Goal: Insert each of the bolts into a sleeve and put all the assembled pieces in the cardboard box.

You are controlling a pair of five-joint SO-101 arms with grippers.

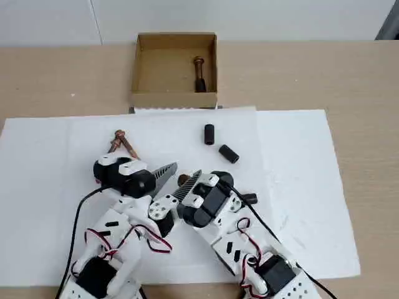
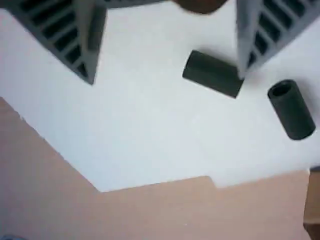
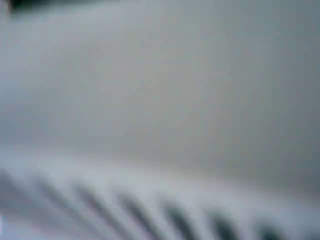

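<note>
Two copper bolts [image 1: 122, 143] lie crossed on the white paper [image 1: 50, 187], left of centre. Two black sleeves [image 1: 209, 134] [image 1: 228, 153] lie near the middle, seen up close as a sleeve on its side [image 2: 212, 73] and another [image 2: 291, 108]. A third sleeve [image 1: 249, 199] rests beside the right arm. My left gripper [image 1: 167, 172] [image 2: 165, 77] is open and holds nothing. A brown bolt head [image 1: 182, 180] [image 2: 200, 5] shows between its fingers, right at the right gripper [image 1: 187, 185]. The cardboard box [image 1: 142, 68] holds one assembled bolt and sleeve [image 1: 199, 73].
The box stands on the bare wooden table [image 1: 324, 75] just past the paper's far edge. Both arms crowd the near middle of the paper, their grippers almost tip to tip. A red and a black cable [image 1: 124, 240] run along the arms.
</note>
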